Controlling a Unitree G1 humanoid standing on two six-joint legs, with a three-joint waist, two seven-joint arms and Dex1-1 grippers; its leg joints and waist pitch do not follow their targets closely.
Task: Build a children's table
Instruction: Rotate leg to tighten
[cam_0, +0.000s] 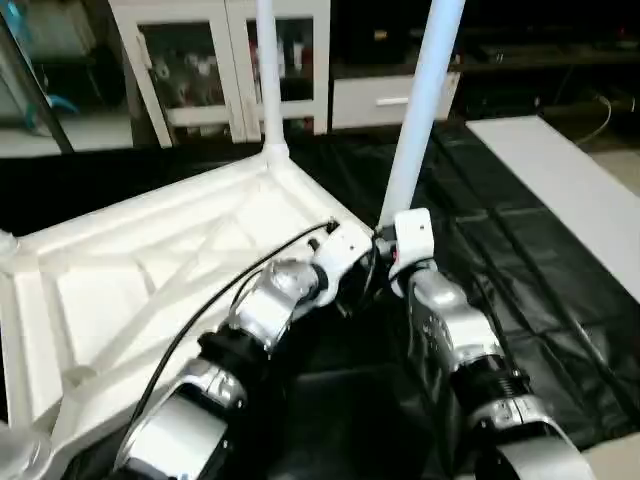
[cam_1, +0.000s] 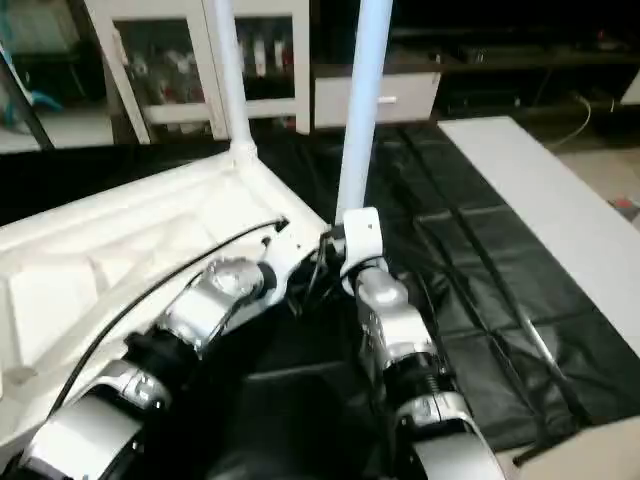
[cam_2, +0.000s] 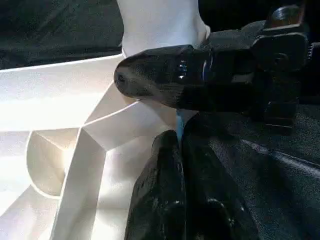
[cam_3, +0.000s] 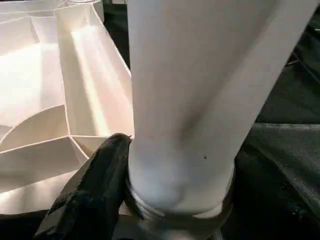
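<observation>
Your right gripper (cam_0: 388, 243) holds the upright leg (cam_0: 420, 110) at its base, over the upturned tabletop's (cam_0: 150, 260) near corner socket, the closed left gripper (cam_2: 177, 145) just beside.

One white tabletop (cam_0: 150, 260) lies ribbed side up. Two white tube legs stand up from it: the far leg (cam_0: 268, 70) at the far corner and the near leg (cam_0: 420, 110) at the corner by the arms. One flat white board (cam_0: 570, 190) lies off to the right on the black sheet (cam_0: 480, 230). Two silver arms reach in, each ending in one claw: the left claw (cam_2: 177, 145) and the right claw (cam_3: 165, 190). One white cabinet (cam_0: 215, 60) stands at the back.
</observation>
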